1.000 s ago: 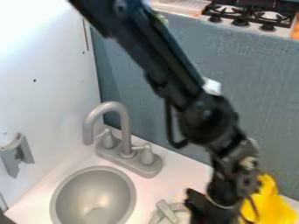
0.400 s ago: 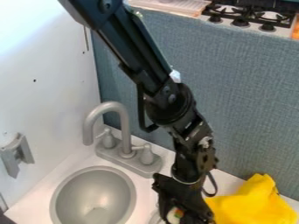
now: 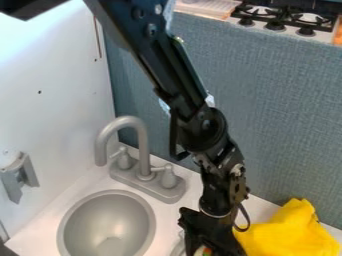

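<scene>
Apparently pinching a small white piece [image 3: 200,252] with orange-green patches between the fingers [image 3: 191,240], near the yellow cloth [image 3: 287,235]. Probably light, stiff, slightly slippery; best gripped mid-body.

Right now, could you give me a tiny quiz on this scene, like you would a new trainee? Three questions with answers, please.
1. True or false: the yellow cloth lies inside the sink basin.

2. Multiple choice: which of these is the pincer closest to?
A) the stove
B) the wall bracket
C) the yellow cloth

3. Fill in the number: the faucet stands between ____ handles.

Key: 1. False; 2. C; 3. two
</scene>
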Robot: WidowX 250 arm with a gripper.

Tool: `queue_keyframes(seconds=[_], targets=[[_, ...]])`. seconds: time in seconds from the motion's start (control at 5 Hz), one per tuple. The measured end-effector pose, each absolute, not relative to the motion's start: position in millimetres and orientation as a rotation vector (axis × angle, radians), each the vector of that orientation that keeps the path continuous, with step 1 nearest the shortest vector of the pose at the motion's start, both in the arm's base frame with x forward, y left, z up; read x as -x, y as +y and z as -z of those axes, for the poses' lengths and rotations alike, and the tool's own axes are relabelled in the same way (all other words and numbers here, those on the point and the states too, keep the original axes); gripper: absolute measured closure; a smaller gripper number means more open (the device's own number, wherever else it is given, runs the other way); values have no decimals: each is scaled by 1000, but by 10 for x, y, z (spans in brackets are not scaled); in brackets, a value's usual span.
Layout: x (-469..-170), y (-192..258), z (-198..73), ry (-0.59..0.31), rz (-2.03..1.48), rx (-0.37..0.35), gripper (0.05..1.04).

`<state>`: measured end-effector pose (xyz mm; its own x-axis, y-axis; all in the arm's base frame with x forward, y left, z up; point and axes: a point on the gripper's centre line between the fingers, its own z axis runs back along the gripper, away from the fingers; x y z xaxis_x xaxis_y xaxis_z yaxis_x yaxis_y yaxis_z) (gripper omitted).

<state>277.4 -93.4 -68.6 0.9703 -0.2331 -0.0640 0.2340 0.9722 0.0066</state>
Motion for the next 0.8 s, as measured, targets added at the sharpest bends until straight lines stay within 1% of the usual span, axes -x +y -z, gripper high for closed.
queue_keyframes(seconds=[0.4, 0.6, 0.8], targets=[[-2834, -891, 790, 66, 235, -5, 512], [-2855, -892, 798, 50, 235, -8, 512], [-2885, -909, 833, 45, 244, -2, 464]])
